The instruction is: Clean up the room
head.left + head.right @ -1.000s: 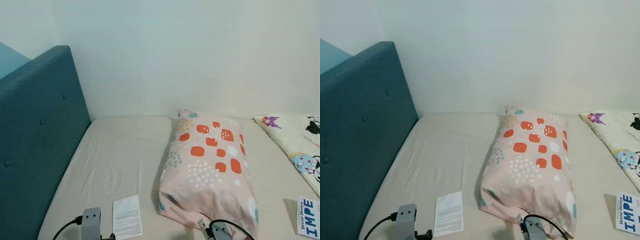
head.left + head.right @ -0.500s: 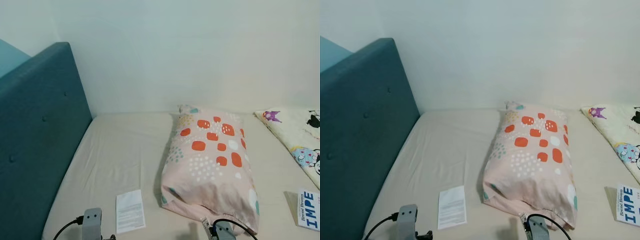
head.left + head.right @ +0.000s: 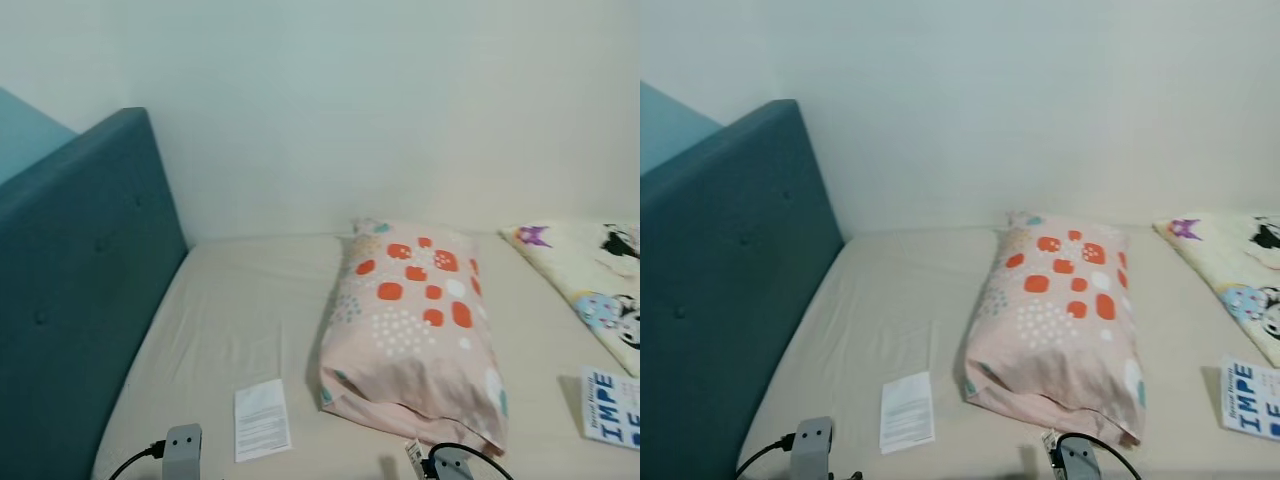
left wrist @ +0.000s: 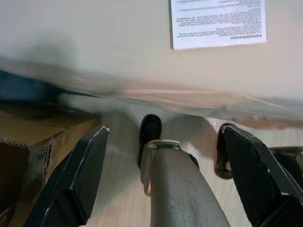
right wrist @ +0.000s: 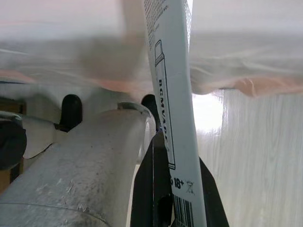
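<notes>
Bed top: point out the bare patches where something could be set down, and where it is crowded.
The widest bare stretch of the beige mattress runs between the teal padded headboard and the pink pillow with orange patches, behind the white printed leaflet. A narrower strip lies between that pillow and the cartoon-print pillow. The near right is crowded by the book with blue lettering.

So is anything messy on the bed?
Yes. A printed paper leaflet lies loose on the mattress beside the spotted pillow, and a book sits near the right edge. Both look left behind.

Right gripper (image 5: 165,198) clamps flat white box (image 5: 169,94) (barcode visible).
</notes>
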Tool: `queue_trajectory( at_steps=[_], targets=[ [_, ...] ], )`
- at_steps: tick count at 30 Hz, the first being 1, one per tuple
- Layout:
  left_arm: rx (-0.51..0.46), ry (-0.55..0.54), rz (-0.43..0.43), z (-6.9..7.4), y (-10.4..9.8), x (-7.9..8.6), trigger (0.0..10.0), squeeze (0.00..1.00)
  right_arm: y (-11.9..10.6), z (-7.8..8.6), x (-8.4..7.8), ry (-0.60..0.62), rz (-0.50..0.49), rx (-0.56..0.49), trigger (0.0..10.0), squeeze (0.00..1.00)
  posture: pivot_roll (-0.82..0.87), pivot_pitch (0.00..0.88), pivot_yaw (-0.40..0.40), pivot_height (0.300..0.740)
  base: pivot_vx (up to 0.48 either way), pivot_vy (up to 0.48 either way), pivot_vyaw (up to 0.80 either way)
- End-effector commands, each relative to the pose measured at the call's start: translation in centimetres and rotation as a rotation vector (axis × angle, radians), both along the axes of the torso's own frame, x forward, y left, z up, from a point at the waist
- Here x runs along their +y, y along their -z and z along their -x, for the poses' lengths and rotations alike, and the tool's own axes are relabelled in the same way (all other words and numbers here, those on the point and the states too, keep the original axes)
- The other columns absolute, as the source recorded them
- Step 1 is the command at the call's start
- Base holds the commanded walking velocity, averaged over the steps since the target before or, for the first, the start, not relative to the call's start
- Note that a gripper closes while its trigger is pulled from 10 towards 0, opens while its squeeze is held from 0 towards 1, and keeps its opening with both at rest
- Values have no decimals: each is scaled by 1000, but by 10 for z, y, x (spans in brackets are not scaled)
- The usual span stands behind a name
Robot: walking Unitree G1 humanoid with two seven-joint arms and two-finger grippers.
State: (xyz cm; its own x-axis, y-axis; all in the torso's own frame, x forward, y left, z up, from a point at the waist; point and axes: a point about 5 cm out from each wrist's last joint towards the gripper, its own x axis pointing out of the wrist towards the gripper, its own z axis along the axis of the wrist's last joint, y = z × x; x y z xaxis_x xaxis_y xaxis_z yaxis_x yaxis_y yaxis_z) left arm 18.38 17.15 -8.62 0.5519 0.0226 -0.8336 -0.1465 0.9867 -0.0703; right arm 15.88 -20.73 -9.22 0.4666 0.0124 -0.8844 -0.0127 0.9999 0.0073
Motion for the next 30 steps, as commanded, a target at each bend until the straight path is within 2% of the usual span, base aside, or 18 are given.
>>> queue_trajectory(
  at_steps=[1, 4, 26, 30],
  targets=[
    [10, 23, -7, 0, 0, 0, 10000, 0, 0, -1, 3, -11, -3, 2, 10000, 0, -75, 0, -16, 694, -480, 0, 0],
    [1, 14, -5, -1, 0, 0, 10000, 0, 0, -1, 3, -11, -3, 2, 10000, 0, -75, 0, -15, 694, -470, 0, 0],
    [-10, 37, -21, -5, -2, 0, 10000, 0, -4, -12, 4, 25, -22, -47, 10000, 0, -77, 0, 0, 694, 0, 0, 0],
    [-28, 57, -13, -9, -4, -3, 10000, 0, -8, -19, 1, 51, -10, -78, 10000, 0, -81, 0, 4, 694, 0, 0, 0]
  ],
)
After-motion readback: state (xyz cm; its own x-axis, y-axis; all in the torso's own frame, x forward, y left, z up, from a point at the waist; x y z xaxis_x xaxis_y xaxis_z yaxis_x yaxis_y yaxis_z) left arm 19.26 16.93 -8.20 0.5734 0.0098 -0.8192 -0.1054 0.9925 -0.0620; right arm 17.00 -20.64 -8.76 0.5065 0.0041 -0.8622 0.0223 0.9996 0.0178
